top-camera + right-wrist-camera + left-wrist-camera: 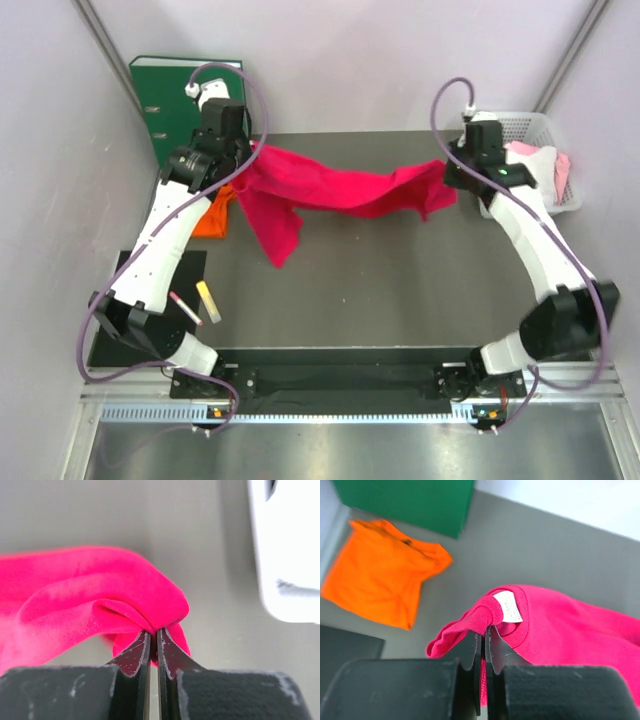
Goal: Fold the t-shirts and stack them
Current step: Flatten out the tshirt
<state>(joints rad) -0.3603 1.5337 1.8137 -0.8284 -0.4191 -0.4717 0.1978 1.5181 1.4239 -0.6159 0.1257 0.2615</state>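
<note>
The crimson-pink t-shirt (335, 190) hangs stretched between both arms above the back of the table, one part drooping at its left. My left gripper (243, 160) is shut on its collar, next to the small white label (508, 606). My right gripper (448, 180) is shut on a bunched fold of the same shirt (100, 600) at the far right. The orange t-shirt (214, 218) lies crumpled on the table under the left arm, and it shows in the left wrist view as well (380, 570).
A green ring binder (172, 95) stands at the back left. A white mesh basket (535, 140) with pink and white cloth sits at the back right. A black mat (120, 330) with a pen and a yellow marker (208, 300) lies front left.
</note>
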